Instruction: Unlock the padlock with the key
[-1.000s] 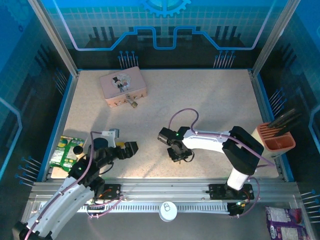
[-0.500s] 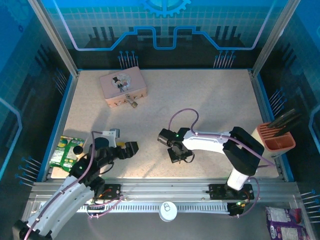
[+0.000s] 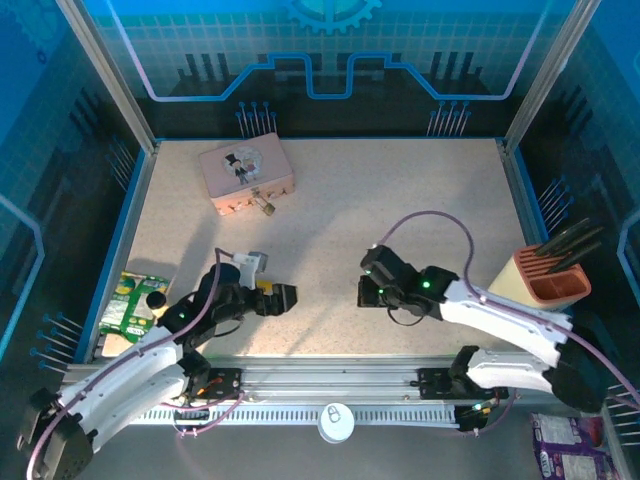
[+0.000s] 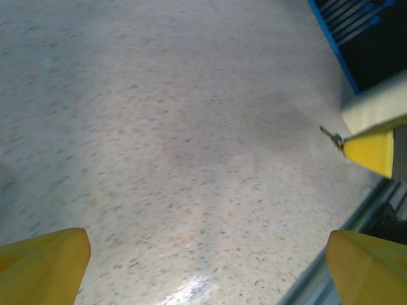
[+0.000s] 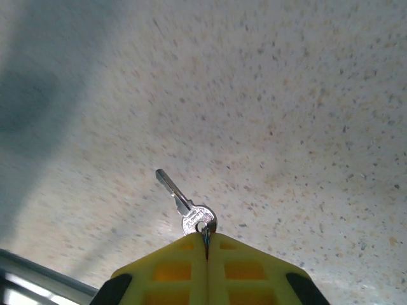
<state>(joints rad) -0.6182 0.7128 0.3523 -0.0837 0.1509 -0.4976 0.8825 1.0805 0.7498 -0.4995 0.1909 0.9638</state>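
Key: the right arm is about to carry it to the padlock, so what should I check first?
1. Key held by right claw: ok, pinched by its head, blade sticking out.
2. Grip secure: cannot tell; only the head's edge is pinched.
3. Left claw open: ok.
4. Padlock in sight: ok, at the tin's front.
5. Padlock's facing: cannot tell, too small.

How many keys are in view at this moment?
1. The key is pinched by its head between the shut fingertips of the right gripper, blade pointing away from it. Another could be hidden.
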